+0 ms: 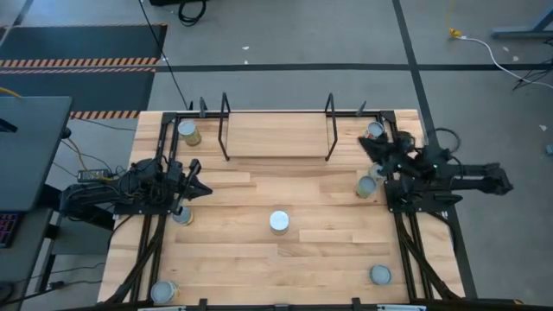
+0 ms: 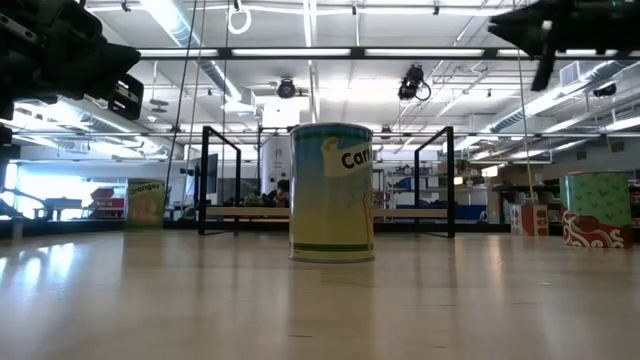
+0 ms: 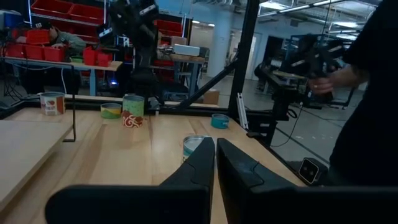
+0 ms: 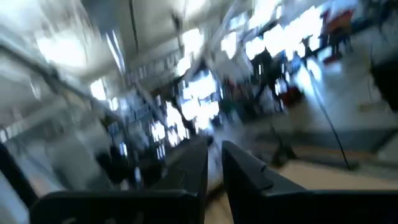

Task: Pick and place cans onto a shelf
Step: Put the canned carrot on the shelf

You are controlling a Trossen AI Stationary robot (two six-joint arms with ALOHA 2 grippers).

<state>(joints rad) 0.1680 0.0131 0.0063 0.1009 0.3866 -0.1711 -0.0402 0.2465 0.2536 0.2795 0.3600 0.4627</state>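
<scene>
The shelf point(image 1: 276, 136) stands at the table's far middle, a wooden board between black end frames; it also shows in the low view point(image 2: 325, 212). Several cans stand upright on the tabletop. One point(image 1: 279, 222) is at the centre point(image 2: 331, 192); others are at far left point(image 1: 186, 131), left point(image 1: 181, 214), near left point(image 1: 162, 292), near right point(image 1: 380, 275), right point(image 1: 366, 186) and far right point(image 1: 374, 130). My left gripper point(image 1: 200, 186) hovers shut and empty at the left, its fingertips point(image 3: 216, 155) closed. My right gripper point(image 1: 367, 147) hovers at the right, its fingers point(image 4: 214, 163) together, holding nothing.
A person point(image 3: 373, 93) stands beyond the table's near edge. Black rails point(image 1: 147, 250) run along the table's left and right sides under the arms. Bare tabletop point(image 1: 285, 268) lies between the centre can and the near edge.
</scene>
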